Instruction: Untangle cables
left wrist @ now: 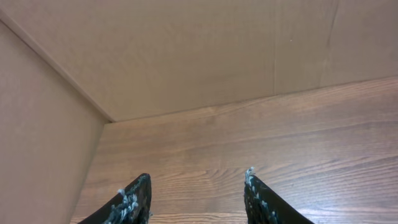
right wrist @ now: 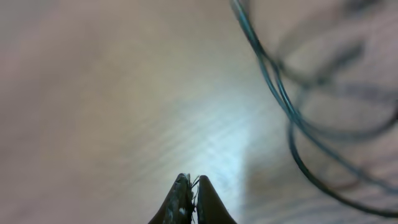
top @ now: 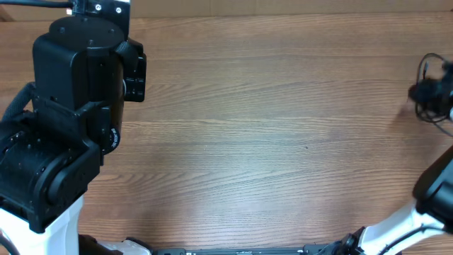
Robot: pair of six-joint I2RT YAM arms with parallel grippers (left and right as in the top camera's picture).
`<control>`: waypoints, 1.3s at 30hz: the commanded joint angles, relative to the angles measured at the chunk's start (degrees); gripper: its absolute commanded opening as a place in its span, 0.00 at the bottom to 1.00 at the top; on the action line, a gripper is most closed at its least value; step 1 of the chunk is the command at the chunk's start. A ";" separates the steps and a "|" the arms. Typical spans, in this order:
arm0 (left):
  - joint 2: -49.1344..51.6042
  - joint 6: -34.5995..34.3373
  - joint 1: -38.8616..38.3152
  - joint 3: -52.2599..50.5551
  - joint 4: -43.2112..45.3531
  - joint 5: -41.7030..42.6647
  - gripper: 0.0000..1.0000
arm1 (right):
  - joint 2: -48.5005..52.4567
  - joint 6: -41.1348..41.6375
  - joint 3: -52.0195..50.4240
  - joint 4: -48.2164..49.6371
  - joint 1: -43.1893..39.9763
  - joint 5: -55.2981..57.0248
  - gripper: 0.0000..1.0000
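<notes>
1. Enclosure. You saw the brown wood-grain table [top: 269, 142] bounded by plain tan cardboard walls [left wrist: 186, 50]. In the left wrist view, two of these walls met in a corner at 10 o'clock. Only bare wood lay along their base there.

2. Task item. You found the thin black flexible cables [top: 430, 92] at 3 o'clock in the overhead view, against the right edge of the frame. They appeared as a dark, blurred knot with loose loops around it. In the right wrist view the cables [right wrist: 280, 93] ran as several out-of-focus loops from 12 o'clock down to 4 o'clock. They were close to the lens and beside the fingers.

3. Left arm. The bulky black-and-white left arm [top: 71, 106] filled the 9 o'clock side of the overhead view. The left gripper [left wrist: 196, 175] pointed towards the corner of the walls. Its two black fingers were spread apart, and only table surface showed between them.

4. Right arm. The white-and-black right arm [top: 432, 198] entered the overhead view at 4 o'clock. The right gripper [right wrist: 193, 178] had its fingers pressed together, tip against tip. You could not tell whether a strand was caught between them, because the view was too blurred.
</notes>
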 commanded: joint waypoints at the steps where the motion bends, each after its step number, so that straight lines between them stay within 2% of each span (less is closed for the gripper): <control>1: 0.85 1.11 0.28 0.46 -0.39 0.07 0.47 | -6.78 1.68 3.63 -0.31 2.40 -3.72 0.04; 5: 1.40 1.16 0.28 0.46 1.81 0.02 0.48 | -12.55 -0.72 4.39 3.08 8.98 -14.19 0.04; 10: 2.73 1.14 0.28 0.48 6.58 0.09 0.42 | -20.74 -1.66 7.69 7.63 20.87 -10.10 0.04; 12: 3.28 1.14 0.28 0.48 7.54 0.09 0.36 | -23.21 -1.40 9.40 10.47 25.22 -7.85 0.06; 14: 3.89 1.18 0.28 0.48 9.05 0.04 0.30 | -25.14 -0.39 10.82 12.63 28.85 -7.82 0.08; 17: 4.42 2.64 0.28 0.48 10.91 0.04 0.28 | -26.91 3.08 13.40 14.36 32.83 -7.87 0.08; 19: 4.44 2.78 0.28 0.48 11.50 -0.07 0.30 | -27.67 8.90 15.19 14.27 34.16 -7.91 0.08; 20: 4.42 3.63 0.28 0.48 12.17 -0.33 0.37 | -28.09 11.61 15.74 13.42 34.40 -8.02 0.08; 22: 4.42 4.17 0.28 0.48 13.92 -0.87 0.41 | -29.42 14.84 16.17 11.15 34.51 -12.68 0.07; 26: 4.42 5.22 0.28 0.48 17.20 -1.29 0.34 | -32.89 11.39 16.11 3.87 34.51 -19.19 0.06; 32: 4.42 5.25 0.28 0.48 18.64 -1.11 0.38 | -45.72 8.44 11.69 -0.15 34.60 -14.01 0.05; 39: 4.42 6.29 0.28 0.48 17.31 -1.99 0.41 | -63.45 8.15 5.40 0.46 34.60 -14.58 0.06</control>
